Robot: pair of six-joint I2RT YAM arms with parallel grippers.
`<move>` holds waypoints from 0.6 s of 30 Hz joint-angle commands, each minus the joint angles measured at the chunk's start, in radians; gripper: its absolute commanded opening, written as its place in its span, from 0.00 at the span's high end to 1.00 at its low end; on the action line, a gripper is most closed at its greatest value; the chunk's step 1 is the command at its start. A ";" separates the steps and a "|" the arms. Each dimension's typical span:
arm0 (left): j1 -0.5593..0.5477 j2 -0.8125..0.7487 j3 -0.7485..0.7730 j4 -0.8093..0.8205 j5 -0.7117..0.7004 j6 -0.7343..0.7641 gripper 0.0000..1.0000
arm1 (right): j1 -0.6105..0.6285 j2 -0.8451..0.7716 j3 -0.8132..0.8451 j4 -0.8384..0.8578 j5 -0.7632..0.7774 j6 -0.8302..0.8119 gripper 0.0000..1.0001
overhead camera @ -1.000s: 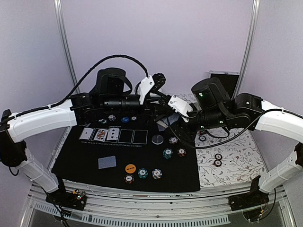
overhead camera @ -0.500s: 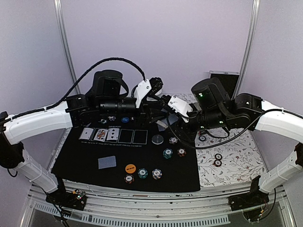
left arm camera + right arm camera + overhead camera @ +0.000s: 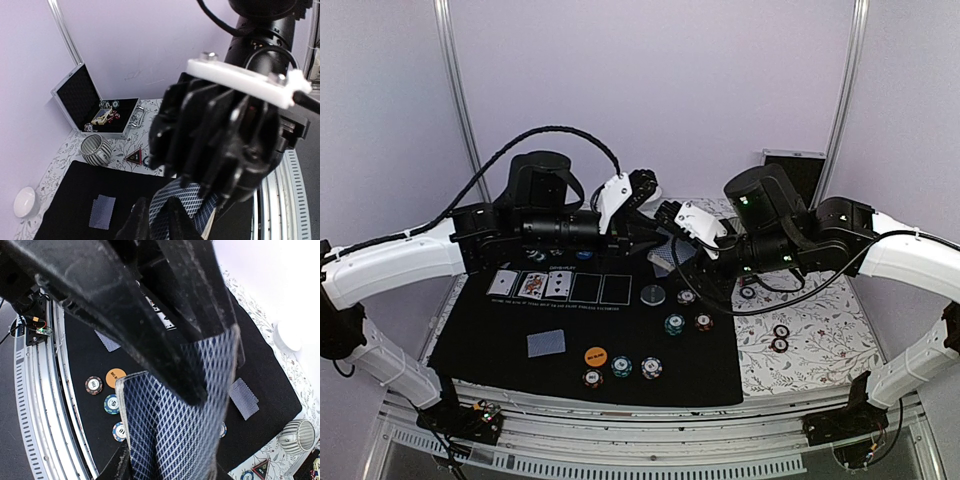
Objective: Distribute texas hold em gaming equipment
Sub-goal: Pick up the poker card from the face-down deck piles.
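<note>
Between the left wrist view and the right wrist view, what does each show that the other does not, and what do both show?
Only the left wrist view shows the white plate on the right arm. Only the right wrist view shows the orange disc and the striped chips beside it on the black mat. Both show the held blue-backed cards, the ribbed mug and the red triangular marker.

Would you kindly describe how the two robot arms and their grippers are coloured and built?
The left arm and right arm share long white shell links joined by black cylindrical joint housings. A thick braided black cable arcs over the left arm; a thinner black cable loops below the right. The left gripper and right gripper have black fingers; the right's carries a white mounting plate.
</note>
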 commanded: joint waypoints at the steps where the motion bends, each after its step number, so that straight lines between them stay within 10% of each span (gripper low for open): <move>1: -0.005 -0.048 -0.019 0.008 0.031 0.003 0.88 | 0.004 -0.022 0.011 0.016 0.003 0.000 0.96; 18: 0.024 -0.180 -0.092 0.083 0.062 -0.078 1.00 | 0.005 -0.030 -0.001 0.016 0.025 0.003 0.96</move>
